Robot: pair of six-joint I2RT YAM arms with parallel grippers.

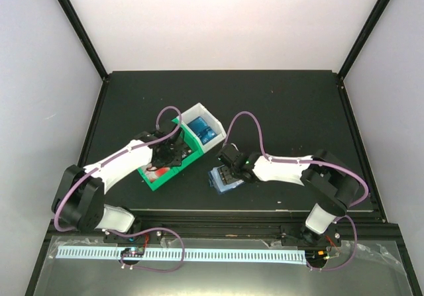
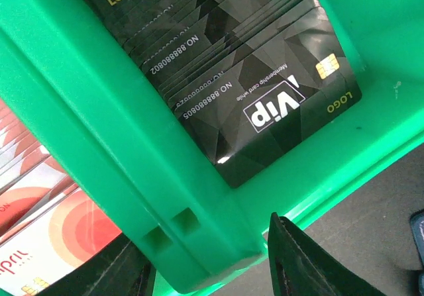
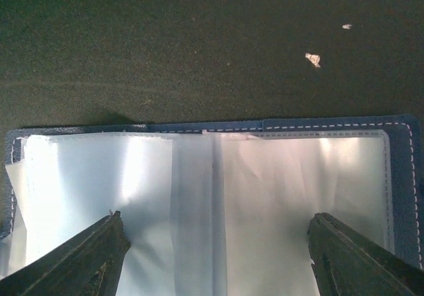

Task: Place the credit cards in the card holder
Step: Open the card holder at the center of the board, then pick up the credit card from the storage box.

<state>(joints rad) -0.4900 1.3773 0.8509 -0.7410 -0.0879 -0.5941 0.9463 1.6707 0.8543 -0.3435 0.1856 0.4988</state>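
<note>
A stack of black VIP credit cards (image 2: 265, 91) stands in one compartment of the green bin (image 1: 159, 177), and red-and-white cards (image 2: 46, 236) fill the compartment beside it. Blue cards (image 1: 201, 133) sit in the white bin (image 1: 212, 127). My left gripper (image 2: 212, 256) grips the green bin's divider wall (image 2: 132, 170) between its fingers. The dark blue card holder (image 1: 224, 179) lies open on the table, its clear sleeves (image 3: 199, 203) facing up. My right gripper (image 3: 215, 256) is open just above the sleeves, one finger over each page.
The green and white bins stand side by side left of centre on the black table (image 1: 285, 110). Small white crumbs (image 3: 313, 59) lie on the table beyond the card holder. The table's raised rim (image 1: 358, 144) runs along the right side.
</note>
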